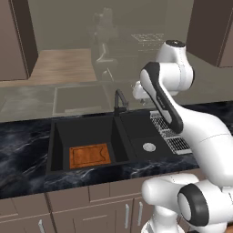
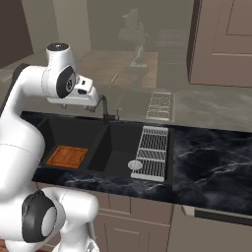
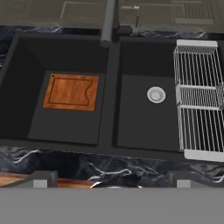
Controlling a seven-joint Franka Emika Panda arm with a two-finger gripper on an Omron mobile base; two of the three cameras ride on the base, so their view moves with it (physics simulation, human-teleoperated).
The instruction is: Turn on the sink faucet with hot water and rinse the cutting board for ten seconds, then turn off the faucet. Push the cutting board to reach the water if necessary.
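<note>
While the white arm rises from the lower right of the left base view and folds back at its elbow above the sink [image 1: 91,125], its hand sits behind the forearm, beside the sink faucet [image 1: 119,101]. Down in the large left basin the cutting board [image 1: 90,155] lies flat, near the back wall.

From the right base view, the hand shows in full: the gripper [image 2: 91,106] hangs over the divider between the basins, just beside the black gooseneck, though its fingers are too small to tell how they stand. A silver wire rack [image 2: 151,152] covers the right side of the shallower basin, next to the round drain [image 2: 135,165].

Looking down, the hand view shows both fingertips [image 3: 43,179] standing wide apart with nothing between them. Orange-brown, the board carries a darker groove near its edge, and it looks dry.
</note>
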